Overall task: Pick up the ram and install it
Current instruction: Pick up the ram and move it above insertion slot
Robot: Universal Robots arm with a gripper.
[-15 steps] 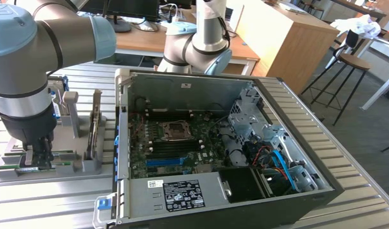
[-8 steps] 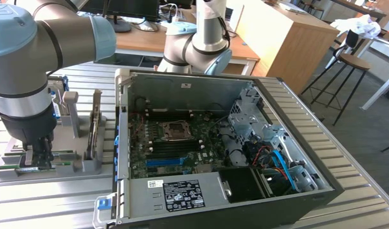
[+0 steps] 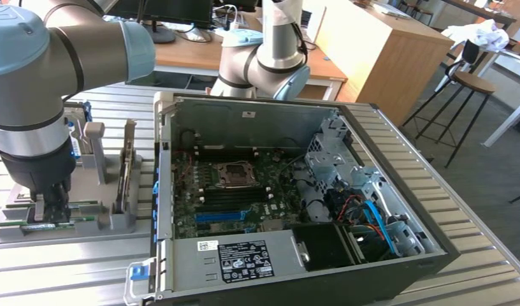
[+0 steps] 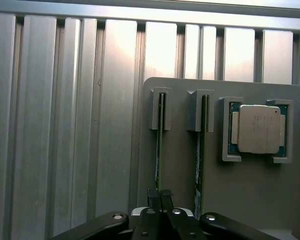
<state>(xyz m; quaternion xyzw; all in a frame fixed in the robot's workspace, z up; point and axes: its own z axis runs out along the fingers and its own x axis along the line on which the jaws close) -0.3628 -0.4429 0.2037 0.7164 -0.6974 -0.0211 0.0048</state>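
End effector (image 4: 160,196) narrow, pinched on ram (image 4: 160,145), directly above it. Ram stands on edge in grey holder (image 4: 182,170) on bench (image 4: 65,130), long axis crosswise to pinch. Second stick (image 4: 200,150) parallel, just beside. Open PC case (image 3: 328,191) toward exterior view's right.

Tight gap btwn ram (image 4: 159,150) & 2nd stick (image 4: 200,155); holder posts (image 4: 154,107) at far end.
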